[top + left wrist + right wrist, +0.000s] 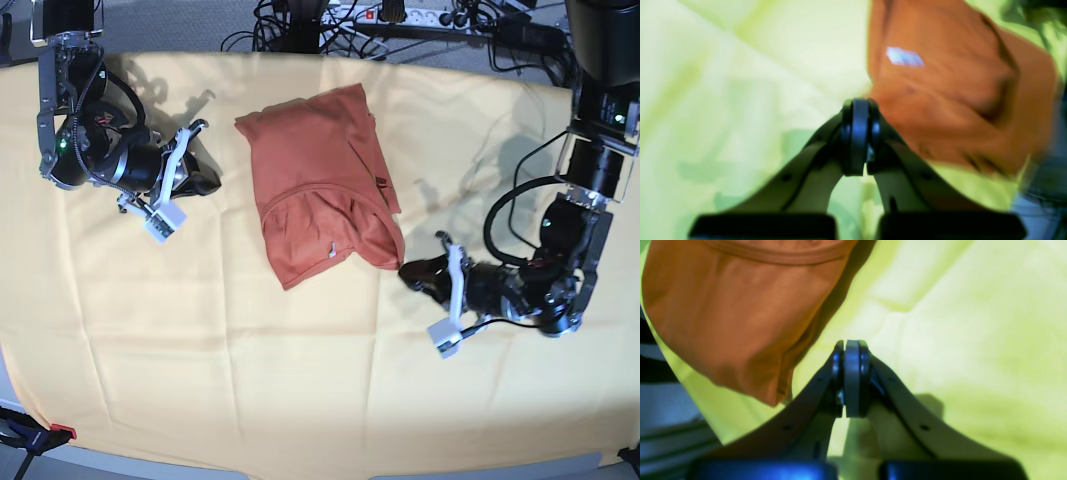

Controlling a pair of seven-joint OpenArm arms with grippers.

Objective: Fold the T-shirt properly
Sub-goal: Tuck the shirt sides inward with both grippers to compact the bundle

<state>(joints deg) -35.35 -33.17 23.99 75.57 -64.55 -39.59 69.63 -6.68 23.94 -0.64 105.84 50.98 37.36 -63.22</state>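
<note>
The rust-orange T-shirt lies folded into a rough rectangle in the middle of the yellow cloth, its small white tag facing up near the front edge. At the right of the base view my left gripper is shut and empty, its tips right beside the shirt's front right corner. The left wrist view is blurred and shows the shut left gripper at the edge of the T-shirt. At the left of the base view my right gripper is shut and empty, a short way from the shirt. In its wrist view the right gripper sits beside the T-shirt.
A large pale yellow cloth covers the whole table, with shallow wrinkles. Cables and a power strip run along the back edge. A red clamp holds the cloth at the front left corner.
</note>
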